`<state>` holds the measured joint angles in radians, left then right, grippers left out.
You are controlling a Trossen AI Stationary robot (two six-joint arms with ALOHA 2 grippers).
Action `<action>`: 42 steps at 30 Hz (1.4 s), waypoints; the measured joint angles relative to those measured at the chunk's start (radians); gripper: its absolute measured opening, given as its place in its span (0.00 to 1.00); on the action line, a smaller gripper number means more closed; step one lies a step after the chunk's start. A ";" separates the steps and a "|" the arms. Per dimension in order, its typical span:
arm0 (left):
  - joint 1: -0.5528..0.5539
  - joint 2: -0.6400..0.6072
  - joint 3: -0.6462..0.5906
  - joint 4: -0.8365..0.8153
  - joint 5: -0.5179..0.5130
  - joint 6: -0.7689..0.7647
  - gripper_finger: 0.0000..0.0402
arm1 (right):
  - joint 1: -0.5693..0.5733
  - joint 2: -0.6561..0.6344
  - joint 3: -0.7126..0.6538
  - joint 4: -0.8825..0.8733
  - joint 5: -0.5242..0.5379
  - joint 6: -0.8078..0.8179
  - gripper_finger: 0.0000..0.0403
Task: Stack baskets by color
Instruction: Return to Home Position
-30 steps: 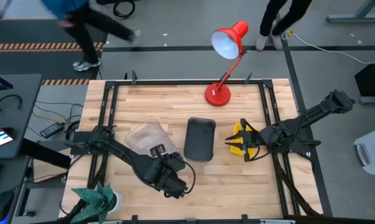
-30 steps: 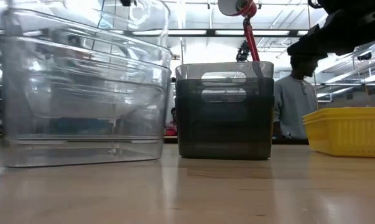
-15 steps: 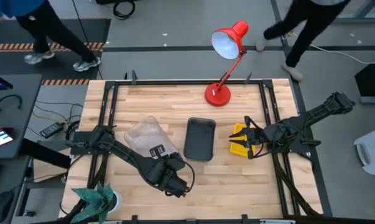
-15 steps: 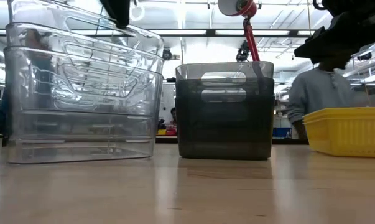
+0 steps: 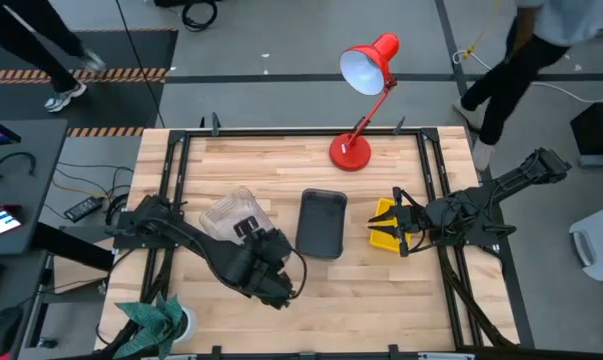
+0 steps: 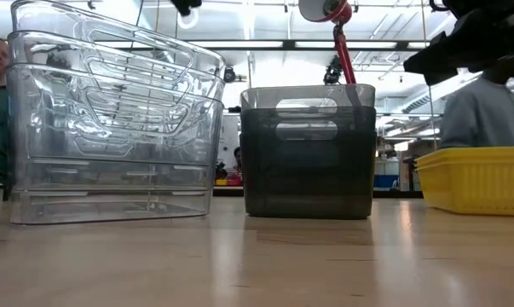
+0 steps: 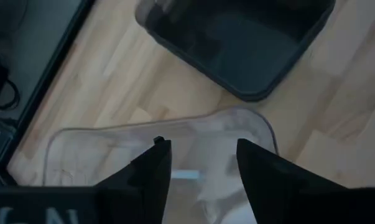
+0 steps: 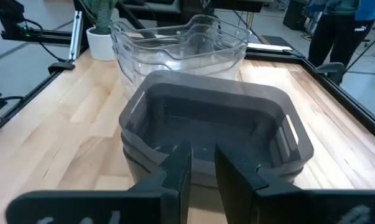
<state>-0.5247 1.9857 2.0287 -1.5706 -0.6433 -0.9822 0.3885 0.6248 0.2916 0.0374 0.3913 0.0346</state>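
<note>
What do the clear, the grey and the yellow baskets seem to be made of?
The clear stack is probably glossy transparent plastic: the room shows through and the rims catch highlights. The grey stack looks like smoked, translucent plastic: its handle slots glow through. The yellow stack looks like opaque plastic with a finely ribbed, duller wall.

A stack of clear transparent plastic bins stands on the left of the table's middle, three nested with rounded corners. In the low view its upper rims sit stepped and slant down to the right. Just right of it, apart, a stack of dark grey plastic bins stands upright and level, with oval handle slots one above the other and its rims close together. Farther right stands a stack of bright yellow plastic bins, low, with ribbed walls; how many are nested cannot be told.
</note>
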 joint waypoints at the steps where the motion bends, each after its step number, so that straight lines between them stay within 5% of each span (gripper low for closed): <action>1: 0.006 -0.012 -0.003 0.005 -0.005 0.007 0.46 | 0.000 -0.002 0.000 -0.004 -0.002 0.001 0.19; 8: 0.018 -0.099 -0.097 0.159 -0.054 0.105 0.31 | 0.004 -0.004 0.000 -0.002 -0.035 0.022 0.19; 22: 0.047 -0.392 -0.670 0.792 -0.057 0.263 0.09 | 0.004 -0.090 0.000 0.014 -0.231 0.024 0.19; 27: 0.061 -0.509 -0.830 0.993 -0.069 0.343 0.05 | 0.004 -0.151 0.000 0.028 -0.324 0.005 0.19; 42: 0.133 -0.772 -1.241 1.384 -0.070 0.462 0.02 | -0.044 -0.383 0.000 -0.099 -0.333 -0.057 0.19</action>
<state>-0.3914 1.2134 0.7878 -0.1862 -0.7134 -0.5203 0.3442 0.2417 0.2920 -0.0621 0.0582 -0.0222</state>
